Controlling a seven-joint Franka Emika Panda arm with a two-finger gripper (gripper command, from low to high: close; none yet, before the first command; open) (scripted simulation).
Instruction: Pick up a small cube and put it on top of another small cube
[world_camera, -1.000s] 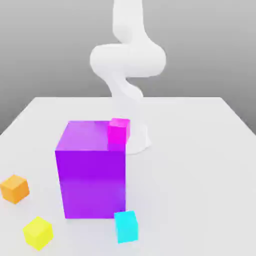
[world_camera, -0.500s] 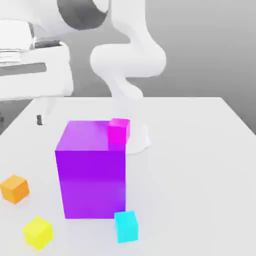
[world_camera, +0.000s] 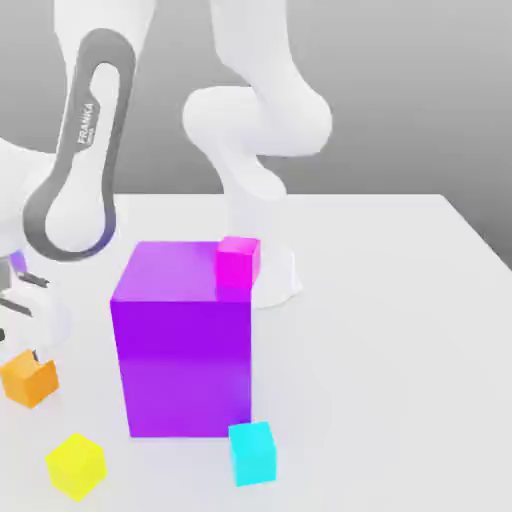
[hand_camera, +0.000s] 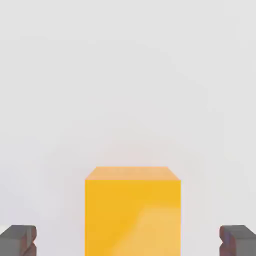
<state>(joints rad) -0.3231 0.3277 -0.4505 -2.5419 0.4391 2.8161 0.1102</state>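
Down at the table (world_camera: 400, 300), the gripper (hand_camera: 128, 241) hangs right over the small orange cube (world_camera: 29, 379), its two dark fingertips (hand_camera: 18, 240) spread wide with the cube centred in the gap and a clear margin of bare white surface on either side, so the hand is open and holds nothing. Taking the big purple block (world_camera: 182, 340) as the landmark, the orange cube sits on the table well off to the block's side, toward the exterior view's left, apart from it. A small yellow cube (world_camera: 75, 465) lies nearer the camera than the orange one, also off the block's left front corner. A small cyan cube (world_camera: 251, 452) rests just beside the block's front right corner, close against its base. A small magenta cube (world_camera: 238, 262) shows at the block's far right upper corner; whether it stands on the block or behind it cannot be told. The white arm (world_camera: 85, 150) bends down past the block's left side.
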